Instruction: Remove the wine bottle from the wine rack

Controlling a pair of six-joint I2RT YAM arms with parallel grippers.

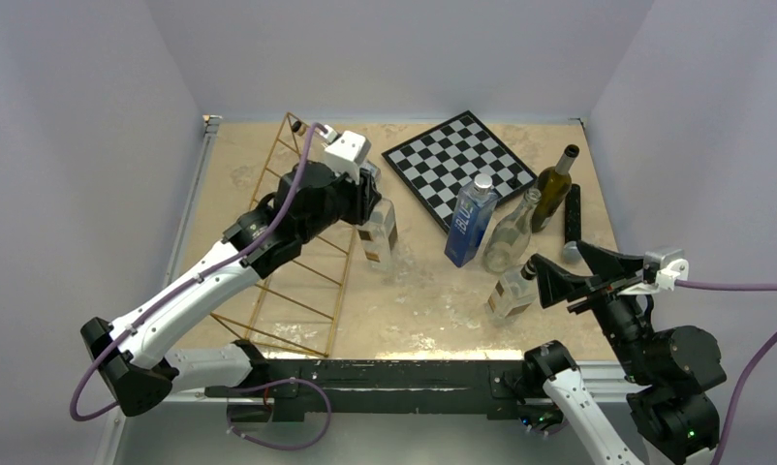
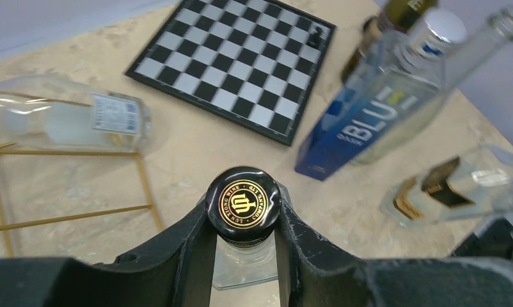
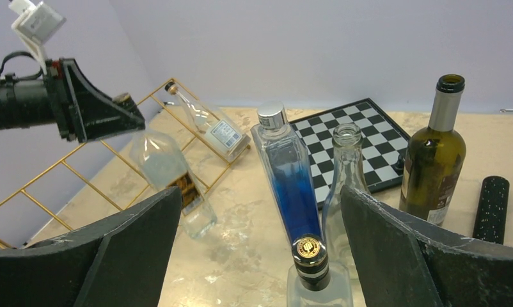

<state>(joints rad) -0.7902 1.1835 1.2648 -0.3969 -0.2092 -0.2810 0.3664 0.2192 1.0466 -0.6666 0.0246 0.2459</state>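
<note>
Gold wire rack point(image 1: 343, 291) stands just beside the clear wine bottle point(image 1: 378, 235), whose black-capped neck my left gripper point(image 2: 244, 208) clamps tight, while my right gripper point(image 3: 260, 198) hangs spread wide apart.

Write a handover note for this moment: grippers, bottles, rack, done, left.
Left gripper: shut on the neck of a clear bottle, held tilted beside the rack.
Right gripper: open above a capped bottle on the table, not gripping.
Done: the held bottle appears out of the rack.
Left: set it down and release; a second bottle lies on the rack's far end.
</note>
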